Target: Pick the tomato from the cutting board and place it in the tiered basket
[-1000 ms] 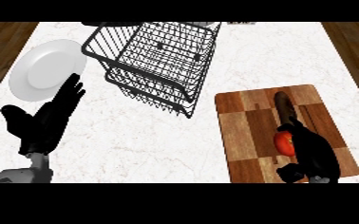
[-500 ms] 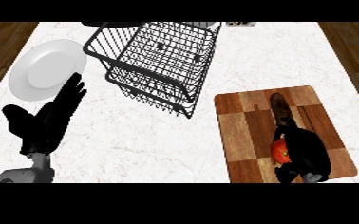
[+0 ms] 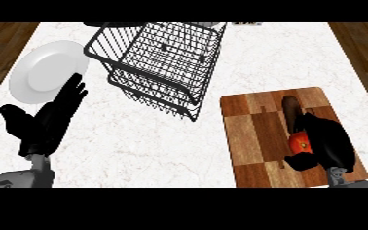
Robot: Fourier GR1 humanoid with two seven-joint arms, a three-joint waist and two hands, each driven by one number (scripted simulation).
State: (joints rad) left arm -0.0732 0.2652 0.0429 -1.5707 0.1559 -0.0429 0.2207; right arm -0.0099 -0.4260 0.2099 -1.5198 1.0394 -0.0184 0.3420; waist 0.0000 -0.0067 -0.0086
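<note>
Both hands are matte black, left hand (image 3: 46, 122) and right hand (image 3: 327, 141), on grey forearms; wrist hardware's too murky to tell.

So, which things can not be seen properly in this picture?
- Tomato, head view: mostly hidden by the right hand curled round it.
- Tiered basket, head view: its far rim is cut off by the top edge.
- Cutting board, head view: its near edge is cut off at the bottom.

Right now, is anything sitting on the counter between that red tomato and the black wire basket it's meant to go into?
Nothing visible: only the left part of the cutting board, then bare white marble counter, lies between the red tomato and the black wire tiered basket.
</note>
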